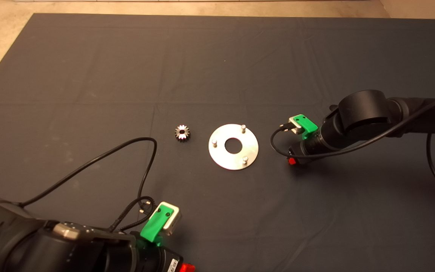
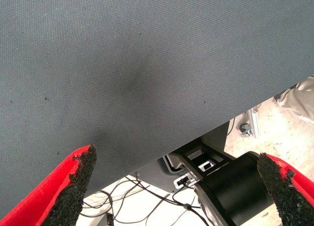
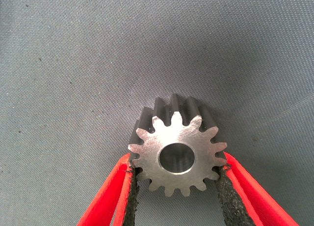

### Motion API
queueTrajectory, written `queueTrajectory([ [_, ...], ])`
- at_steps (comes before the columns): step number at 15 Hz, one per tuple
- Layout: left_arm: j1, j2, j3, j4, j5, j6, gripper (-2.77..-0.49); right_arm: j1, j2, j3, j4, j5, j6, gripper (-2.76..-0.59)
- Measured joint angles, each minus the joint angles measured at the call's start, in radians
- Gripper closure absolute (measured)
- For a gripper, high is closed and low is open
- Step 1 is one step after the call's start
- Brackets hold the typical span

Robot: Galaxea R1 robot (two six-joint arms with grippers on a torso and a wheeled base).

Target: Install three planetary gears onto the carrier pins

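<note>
Right gripper (image 3: 176,182): jaws clenched on a steel planet gear (image 3: 177,155), pads on opposite tooth tips, bore between them and facing the camera. Small, dense, rigid, probably slick; the tooth-tip grip could roll. Carrier disc (image 1: 217,155) just beside the jaws, three pins (image 1: 243,128) bare. Second gear (image 1: 182,133) loose on the bench. Left gripper (image 2: 176,186) parked, jaws released.

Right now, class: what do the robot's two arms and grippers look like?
Both arms are black and rounded, trailed by loose black cables. The left gripper and right gripper have bright green housings with silvery blocks. Each carries two red fingers lined with rough black pads.
</note>
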Motion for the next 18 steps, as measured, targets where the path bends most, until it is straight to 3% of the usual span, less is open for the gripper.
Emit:
queueTrajectory([
  [18,0.000,0.000,0.000,0.000,0.000,0.000,-2.36,0.000,0.000,0.000,0.000,-0.004,0.000,-0.89],
])
